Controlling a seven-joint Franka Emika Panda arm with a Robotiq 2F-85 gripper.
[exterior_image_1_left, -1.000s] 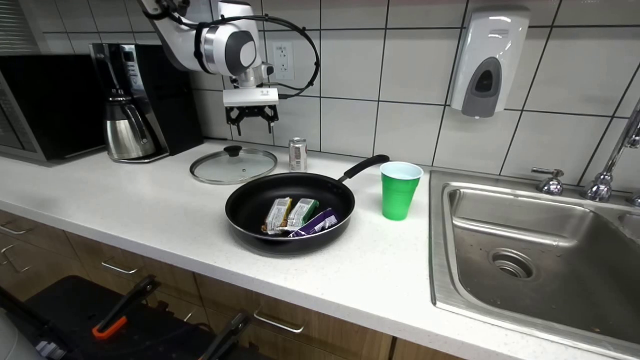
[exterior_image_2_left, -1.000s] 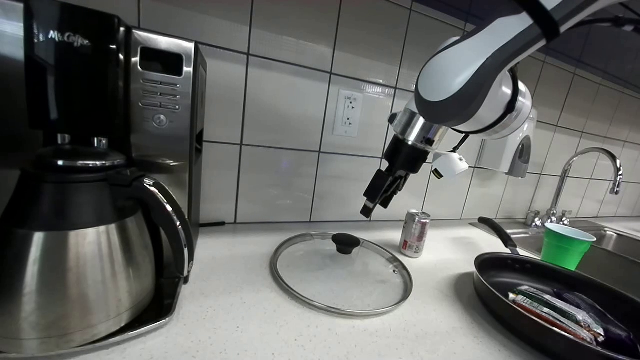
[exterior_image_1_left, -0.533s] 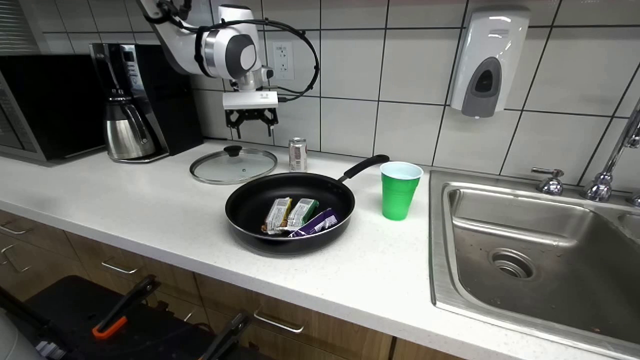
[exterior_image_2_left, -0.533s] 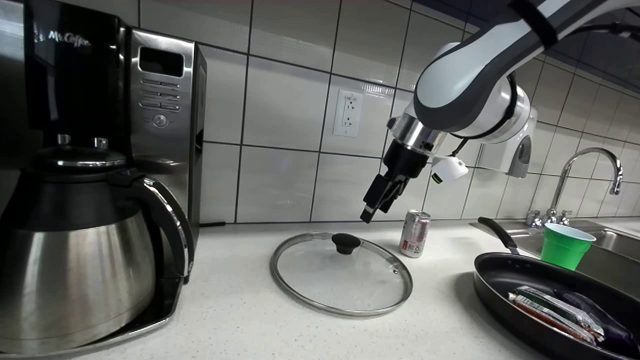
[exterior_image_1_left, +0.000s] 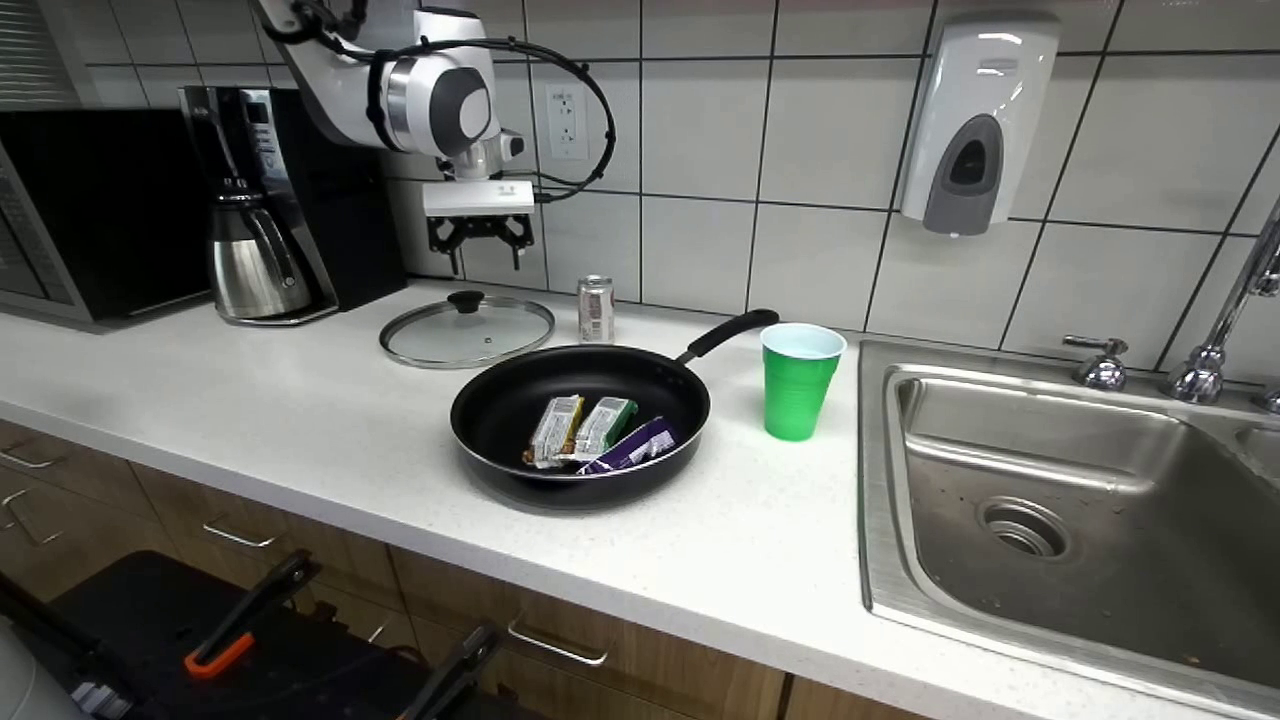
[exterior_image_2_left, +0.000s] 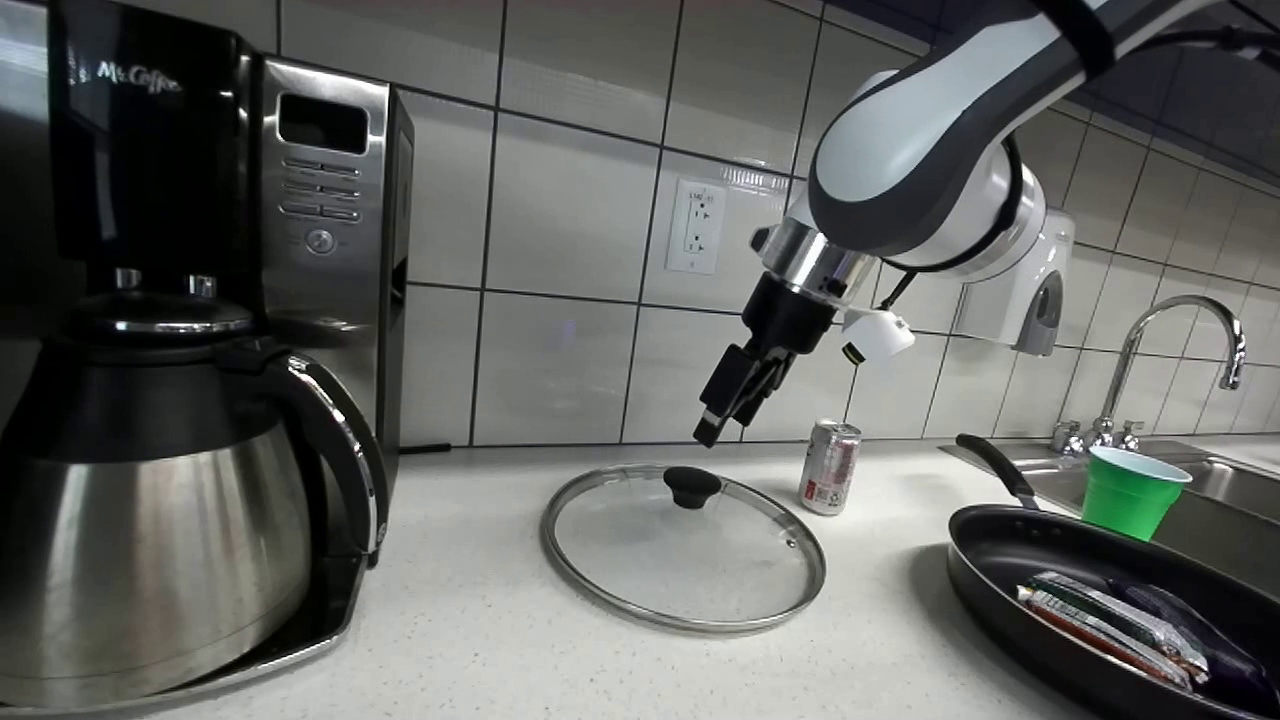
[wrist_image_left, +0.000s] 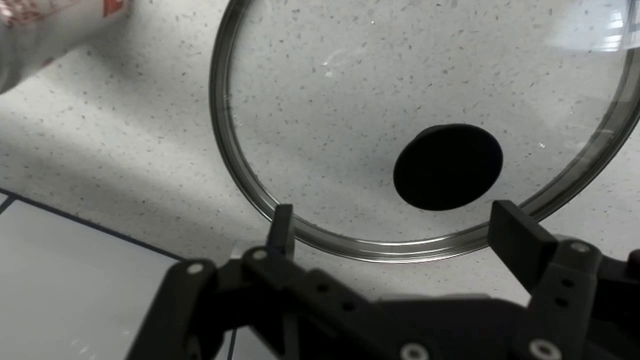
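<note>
I noted the tool (exterior_image_1_left: 486, 268) had shifted toward the coffee maker (exterior_image_2_left: 330, 235), nearer the knob (exterior_image_2_left: 692, 486) of the glass lid (exterior_image_2_left: 685, 565); alignment appeared improved. Its jaws stood wide apart, empty. The lid lay flat on the countertop (exterior_image_2_left: 450, 610) beside the can (exterior_image_2_left: 830, 468), knob upward; round, it showed no long axis.

The wrist view's edges cut off the round, metal-rimmed glass lid (wrist_image_left: 395, 107) and the blurred, cylindrical silver-and-red metal can (wrist_image_left: 50, 37).
</note>
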